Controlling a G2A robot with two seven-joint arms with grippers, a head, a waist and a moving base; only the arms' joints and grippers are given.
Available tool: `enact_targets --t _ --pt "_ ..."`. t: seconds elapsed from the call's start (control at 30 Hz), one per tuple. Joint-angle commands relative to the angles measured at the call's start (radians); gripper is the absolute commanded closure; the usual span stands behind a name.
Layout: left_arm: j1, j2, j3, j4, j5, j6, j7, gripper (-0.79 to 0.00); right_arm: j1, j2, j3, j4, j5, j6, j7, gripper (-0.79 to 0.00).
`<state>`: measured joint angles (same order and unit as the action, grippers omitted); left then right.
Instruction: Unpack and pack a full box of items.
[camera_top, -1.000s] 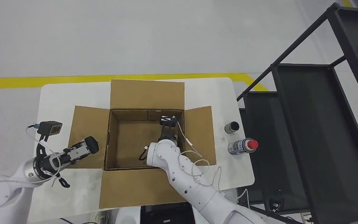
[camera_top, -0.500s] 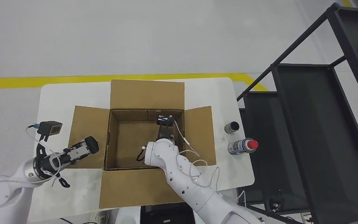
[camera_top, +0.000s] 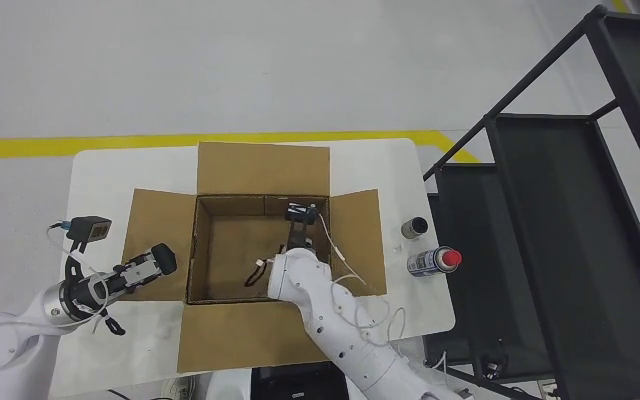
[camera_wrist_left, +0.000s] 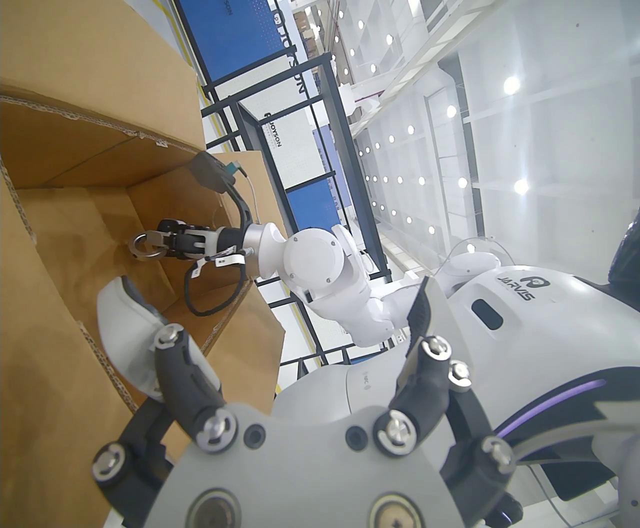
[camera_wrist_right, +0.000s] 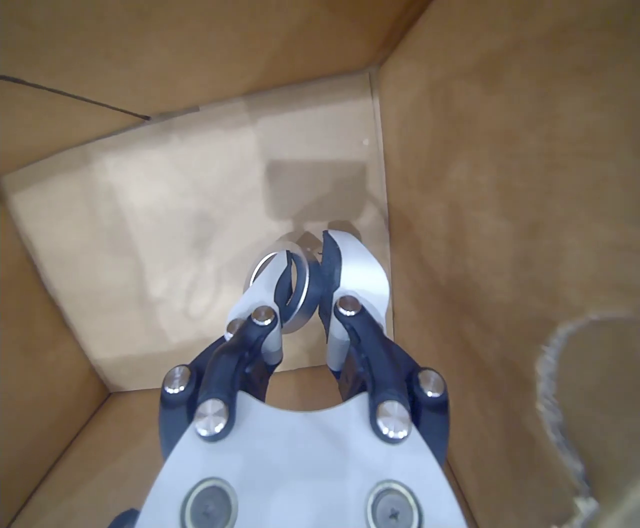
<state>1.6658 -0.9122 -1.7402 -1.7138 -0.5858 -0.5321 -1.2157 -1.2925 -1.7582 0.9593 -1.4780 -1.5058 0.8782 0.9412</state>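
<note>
The table (camera_top: 100, 170) carries an open box (camera_top: 262, 165), flaps spread flat, and nothing holds the box down. The left gripper (camera_top: 155, 262) sits outside it by the left flap, fingers spread and empty. If the right arm drags on cardboard as it comes out, the whole box could slide or tip.

The right gripper (camera_wrist_right: 305, 250) is inside the box, close to a side wall, and pinches a roll of tape. A lift that drifts toward that wall could catch a finger or the arm's loose cable on the rim.

A spray can (camera_top: 433, 261) lies on its side on the table to the right of the box, beside a small upright can (camera_top: 414, 227). A careless set-down there might start the spray can rolling.

The likeliest trouble is the roll itself. It is gripped across its thin band, so little surface meets the pads. A jolt could twist it loose and drop it back into the box.
</note>
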Motion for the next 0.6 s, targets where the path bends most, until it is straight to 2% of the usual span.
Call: enact_targets --t 0.0,0.13,0.33,0.57 --pt "0.000 0.000 0.000 0.000 0.000 0.000 0.000 -0.785 -0.030 0.015 -0.008 -0.069 0.007 -0.003 -0.012 0.000" --pt "0.000 0.000 0.000 0.000 0.000 0.000 0.000 -0.785 -0.107 0.049 -0.016 -0.217 0.063 -0.060 -0.082 0.000" --pt "0.000 0.000 0.000 0.000 0.000 0.000 0.000 -0.785 -0.254 0.111 -0.004 -0.437 0.192 -0.187 -0.268 0.000" --pt "0.000 0.000 0.000 0.000 0.000 0.000 0.000 -0.785 -0.424 0.172 0.050 -0.587 0.310 -0.340 -0.453 0.000"
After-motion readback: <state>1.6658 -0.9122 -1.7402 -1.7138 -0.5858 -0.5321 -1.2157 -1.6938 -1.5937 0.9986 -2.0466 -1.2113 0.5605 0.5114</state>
